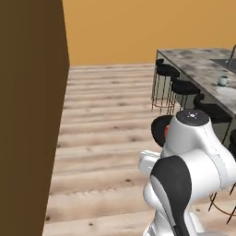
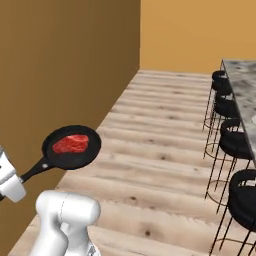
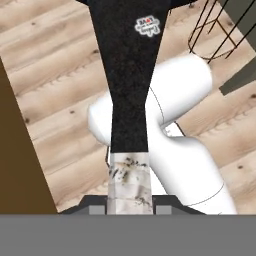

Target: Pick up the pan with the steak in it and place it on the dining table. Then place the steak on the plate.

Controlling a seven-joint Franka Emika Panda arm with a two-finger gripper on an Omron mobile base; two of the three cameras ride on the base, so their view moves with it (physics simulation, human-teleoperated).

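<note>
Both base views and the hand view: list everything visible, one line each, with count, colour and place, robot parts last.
pan: one, black, held in the air over the floor, by its handle
steak: one, red, lying in the pan
dining table: one, grey speckled marble, far right
stools: at least four, black, along the dining table
mug: one, teal, on the dining table
plate: one, pale, beside the mug
wall panel: one, brown, left
floor: light wood planks
gripper: one, dark, shut on the pan's handle
arm: one, white
</note>
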